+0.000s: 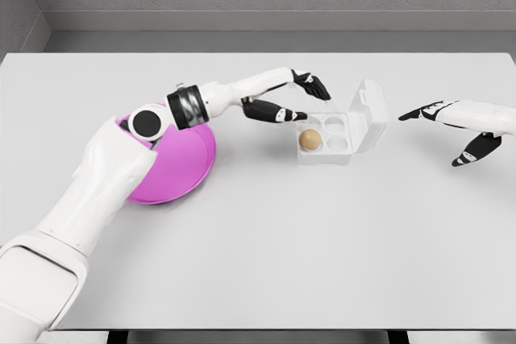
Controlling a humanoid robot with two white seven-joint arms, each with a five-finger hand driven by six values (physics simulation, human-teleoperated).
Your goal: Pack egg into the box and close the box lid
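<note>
A brown egg [310,139] sits in the front left cup of a clear egg box [339,144]. The box lid [368,113] stands raised on the right side. My left hand [302,101] hovers just above and left of the egg, fingers spread, holding nothing. My right hand [451,130] hangs to the right of the box, apart from the lid, with its fingers spread and nothing in them.
A magenta plate [181,163] lies on the white table [266,247] under my left forearm. The table's back edge faces a grey wall.
</note>
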